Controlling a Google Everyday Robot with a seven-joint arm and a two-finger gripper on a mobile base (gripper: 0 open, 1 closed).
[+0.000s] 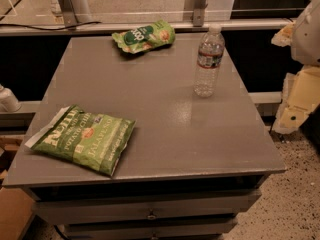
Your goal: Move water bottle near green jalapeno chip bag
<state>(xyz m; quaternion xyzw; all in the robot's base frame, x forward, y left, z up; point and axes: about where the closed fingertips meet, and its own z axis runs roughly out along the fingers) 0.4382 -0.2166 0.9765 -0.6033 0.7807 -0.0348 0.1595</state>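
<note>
Far left, near the front edge of the grey table [165,134]: larger flat green bag [82,139] lettered "JALAPENO", lying flat (the one wanted); further along, at the back edge, another snack bag [144,35], small, light green, crumpled, dark round logo facing up; right of it and well apart, the water bottle [209,61], upright on the right half of the table, white cap on, dark label band round the upper body, clear plastic below. Probably thin-walled and fairly light, so likely to dent under a hard squeeze and to topple if nudged high up; smooth, possibly slippery; best taken round the body at or just below the label band, squarely from the side. At the far right edge, off the table and apart from the bottle, a white rounded shape, seemingly the gripper [308,31]; spread or pressed together, cannot tell. Transfer not yet begun; bottle to go leftwards and to the front, towards the larger bag.
</note>
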